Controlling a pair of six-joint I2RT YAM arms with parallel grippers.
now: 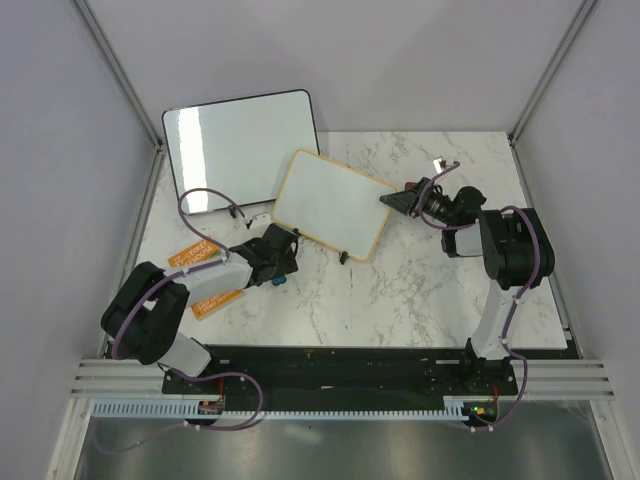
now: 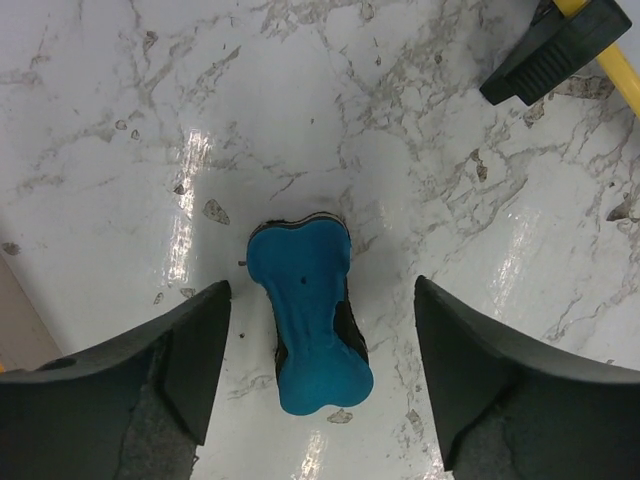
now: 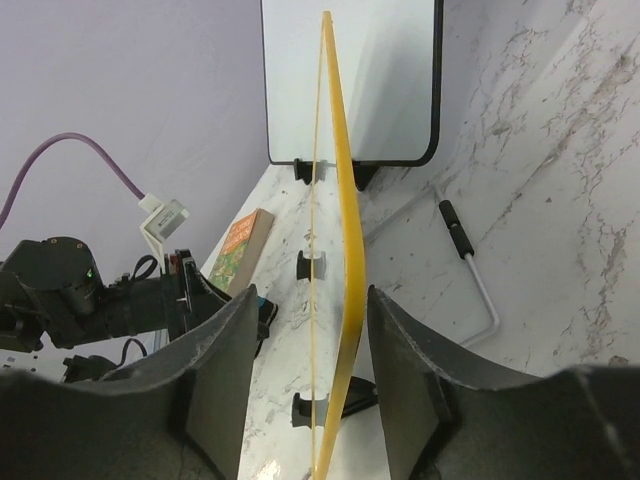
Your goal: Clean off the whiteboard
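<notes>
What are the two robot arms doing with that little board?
They are getting ready to wipe it. The right gripper has its open jaws on either side of the edge of the small white board with the yellow wooden frame, not closed on it. The left gripper hangs with open jaws over the blue bone-shaped eraser, which lies on the white marble table, not yet picked up. From above, the board looks blank.
</notes>
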